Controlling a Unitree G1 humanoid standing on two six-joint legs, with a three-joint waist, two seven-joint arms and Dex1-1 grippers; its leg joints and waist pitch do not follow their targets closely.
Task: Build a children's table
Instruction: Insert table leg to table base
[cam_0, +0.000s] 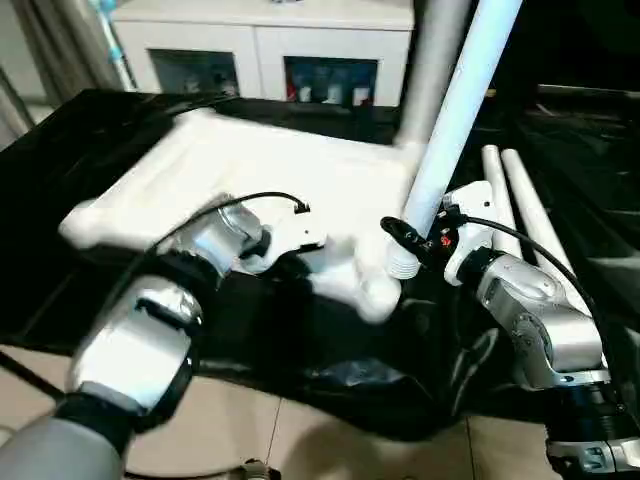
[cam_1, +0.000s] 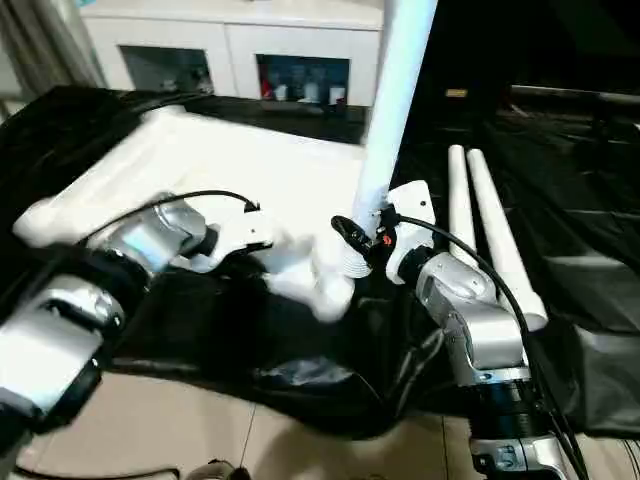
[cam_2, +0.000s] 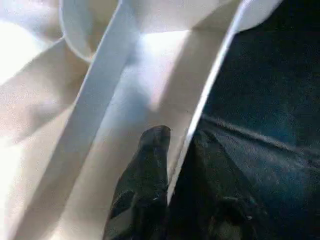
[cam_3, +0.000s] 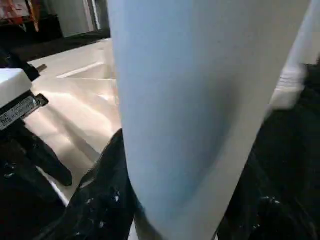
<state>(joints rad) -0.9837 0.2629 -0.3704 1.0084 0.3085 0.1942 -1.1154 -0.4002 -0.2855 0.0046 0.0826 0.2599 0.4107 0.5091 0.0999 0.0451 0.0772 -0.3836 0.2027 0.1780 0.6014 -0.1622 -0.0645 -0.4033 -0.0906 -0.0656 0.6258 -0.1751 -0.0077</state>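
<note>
The tabletop (cam_0: 250, 185) lies underside up on the black-covered work surface (cam_0: 60, 130), with its raised rim facing the robot and a rounded corner socket (cam_0: 372, 290) at the near edge. One leg (cam_0: 405, 75) already stands upright in the far socket. The step in hand is, by judgement, fitting a second leg: the right gripper (cam_0: 415, 238) pinches a leg (cam_0: 455, 120) near its ribbed lower end, tilted, with that end just above and beside the near corner socket. The left gripper (cam_2: 172, 165) straddles the tabletop's near rim, one finger (cam_2: 145, 165) inside the rim and the other outside, the jaws narrow around the wall, apparently shifting it. Two spare legs (cam_0: 520, 215) lie side by side to the right. The next move calls for aligning the ribbed end over the socket and pressing it in.
</note>
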